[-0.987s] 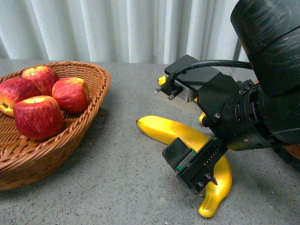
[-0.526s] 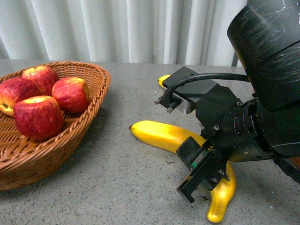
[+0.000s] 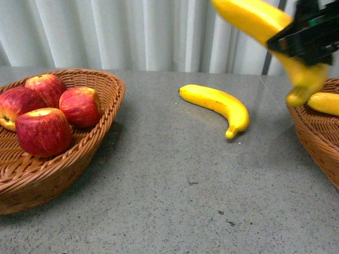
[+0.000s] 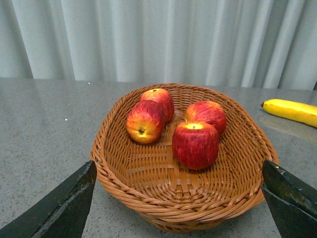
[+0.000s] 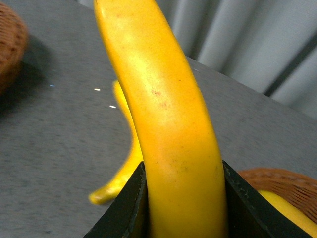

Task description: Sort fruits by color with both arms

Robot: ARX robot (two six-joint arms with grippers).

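Observation:
My right gripper [image 3: 307, 37] is shut on a long yellow banana [image 3: 265, 24] and holds it high at the upper right, its lower tip just above the rim of the right wicker basket [image 3: 318, 137]. In the right wrist view the banana [image 5: 168, 114] fills the space between the black fingers [image 5: 124, 208]. Another banana [image 3: 324, 103] lies in that basket. A third banana [image 3: 220, 103] lies on the table. Several red apples [image 3: 45, 132] sit in the left wicker basket [image 3: 79, 164]. My left gripper [image 4: 178, 203] is open, its fingers [image 4: 64, 203] either side of that basket's near rim [image 4: 183, 213].
A grey speckled table [image 3: 175, 196] lies between the two baskets. A pale pleated curtain [image 3: 132, 32] closes the back. The table banana shows at the edge of the left wrist view [image 4: 292, 110] and behind the held one in the right wrist view [image 5: 126, 168].
My right arm has lifted the banana off the table and swung it up and to the right, over the right basket's rim. The banana beneath it stays on the table, now uncovered.

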